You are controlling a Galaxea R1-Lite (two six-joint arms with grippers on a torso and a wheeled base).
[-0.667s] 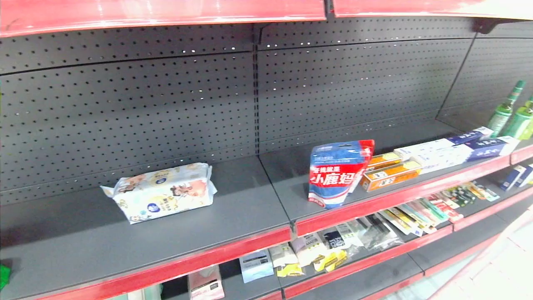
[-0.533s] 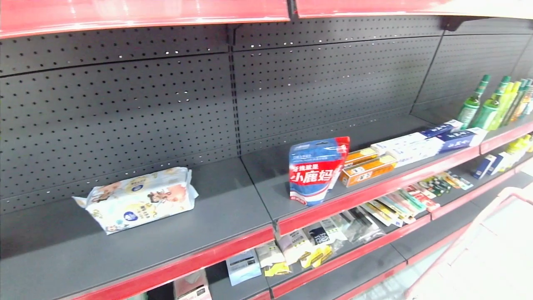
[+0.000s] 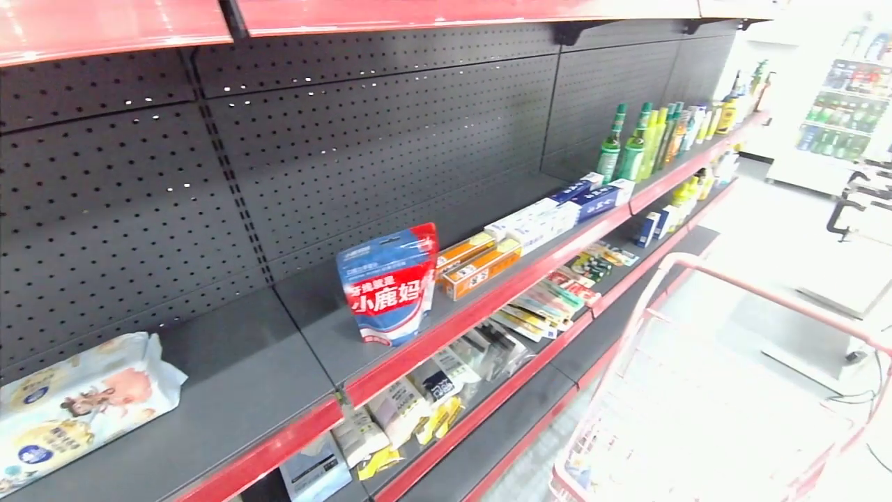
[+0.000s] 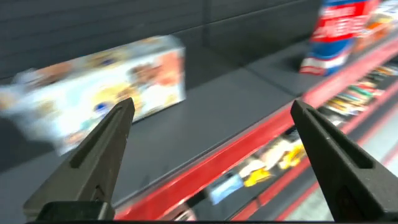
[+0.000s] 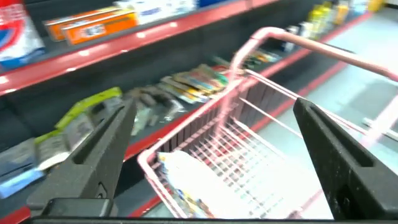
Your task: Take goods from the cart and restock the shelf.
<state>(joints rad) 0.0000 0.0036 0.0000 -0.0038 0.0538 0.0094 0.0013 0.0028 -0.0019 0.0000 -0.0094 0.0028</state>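
A red-framed wire cart [image 3: 704, 404] stands at the lower right of the head view, beside the dark shelf [image 3: 251, 390] with red edging. In the right wrist view the cart [image 5: 249, 149] holds a pale packet [image 5: 193, 177], and my right gripper [image 5: 211, 134] hangs open above it with nothing between its fingers. My left gripper [image 4: 211, 134] is open and empty in front of the shelf [image 4: 211, 118], facing a white wet-wipes pack [image 4: 99, 90]. That wipes pack [image 3: 70, 408] lies at the far left of the shelf. A blue-and-red pouch [image 3: 387, 282] stands upright near the middle.
Orange boxes [image 3: 481, 263], white and blue boxes [image 3: 557, 209] and green bottles [image 3: 631, 143] line the shelf further right. Hanging packets [image 3: 446, 380] fill the tier below. Bare shelf lies between the wipes pack and the pouch. The aisle floor [image 3: 759, 230] opens beyond the cart.
The head camera has swung to the right: the shelf goods slid left in the picture, and the cart and the aisle came into sight.
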